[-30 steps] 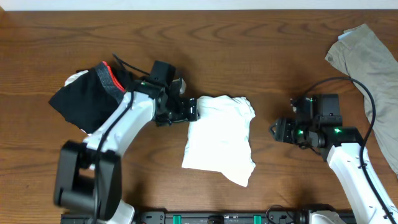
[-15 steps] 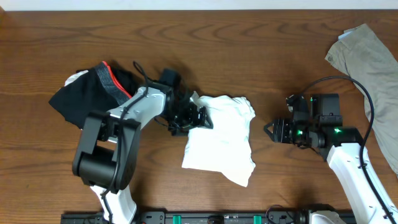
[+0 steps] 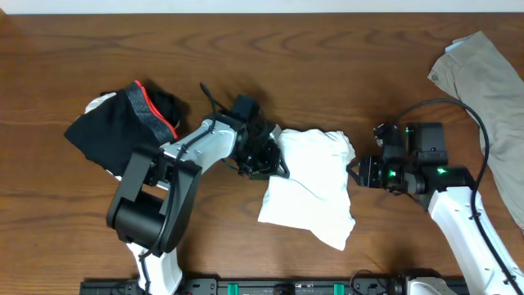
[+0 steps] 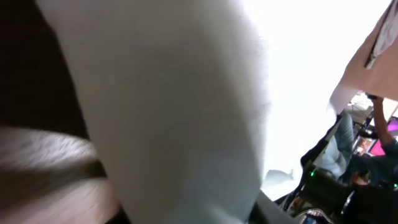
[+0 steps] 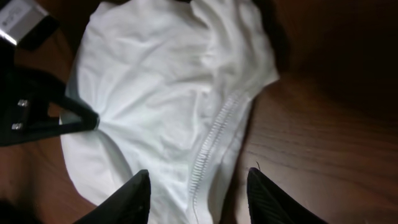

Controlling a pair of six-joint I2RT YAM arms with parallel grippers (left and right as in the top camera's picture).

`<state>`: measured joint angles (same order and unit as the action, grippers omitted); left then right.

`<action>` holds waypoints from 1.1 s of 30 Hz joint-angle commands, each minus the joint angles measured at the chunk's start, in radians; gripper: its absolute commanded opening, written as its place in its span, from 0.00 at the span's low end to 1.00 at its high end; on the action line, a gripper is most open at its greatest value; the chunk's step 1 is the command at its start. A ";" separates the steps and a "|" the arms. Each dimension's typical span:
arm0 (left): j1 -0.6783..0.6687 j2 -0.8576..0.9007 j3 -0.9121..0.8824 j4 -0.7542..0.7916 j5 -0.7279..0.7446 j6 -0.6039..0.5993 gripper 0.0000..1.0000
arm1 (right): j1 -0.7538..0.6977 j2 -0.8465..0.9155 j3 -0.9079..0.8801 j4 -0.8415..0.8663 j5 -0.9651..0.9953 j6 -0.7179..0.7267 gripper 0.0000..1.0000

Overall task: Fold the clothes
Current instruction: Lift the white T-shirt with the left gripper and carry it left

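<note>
The white T-shirt [image 3: 311, 184] lies folded and bunched at the table's middle. My left gripper [image 3: 276, 161] is shut on its left edge; in the right wrist view the cloth [image 5: 168, 93] puckers to a point at that gripper's black tip [image 5: 92, 120]. White fabric [image 4: 186, 112] fills the left wrist view and hides the jaws. My right gripper [image 5: 199, 190] is open at the shirt's right edge, its fingers [image 5: 138, 196] hovering above the stitched hem [image 5: 211, 146]. In the overhead view it sits at the right side [image 3: 357, 174]. A black garment [image 3: 119, 127] with a red-edged waistband lies at the left. A khaki-grey garment [image 3: 487, 86] lies far right.
Bare wooden table [image 3: 327, 57] surrounds the shirt. The left arm reaches across from the black garment's side. The right arm's cable [image 3: 467, 115] loops above it near the khaki garment. A black rail [image 3: 286, 287] runs along the front edge.
The left gripper has closed on the shirt's left edge and pushed it right, toward the right gripper. The right gripper's fingers have narrowed a little above the hem.
</note>
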<state>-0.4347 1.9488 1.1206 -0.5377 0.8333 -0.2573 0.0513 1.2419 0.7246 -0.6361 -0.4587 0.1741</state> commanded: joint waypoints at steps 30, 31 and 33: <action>0.539 -0.439 0.100 0.011 0.064 0.027 0.06 | 0.014 0.020 0.012 -0.006 0.006 -0.006 0.43; 0.590 -0.440 0.100 0.002 0.064 0.028 0.06 | 0.014 0.020 0.012 -0.008 0.006 -0.006 0.43; 0.691 -0.438 0.099 -0.024 0.063 0.047 0.06 | 0.014 0.020 0.012 -0.012 0.006 -0.005 0.43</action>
<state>0.1421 1.5223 1.2022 -0.5419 0.8833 -0.2340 0.0566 1.2541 0.7246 -0.6430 -0.4522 0.1741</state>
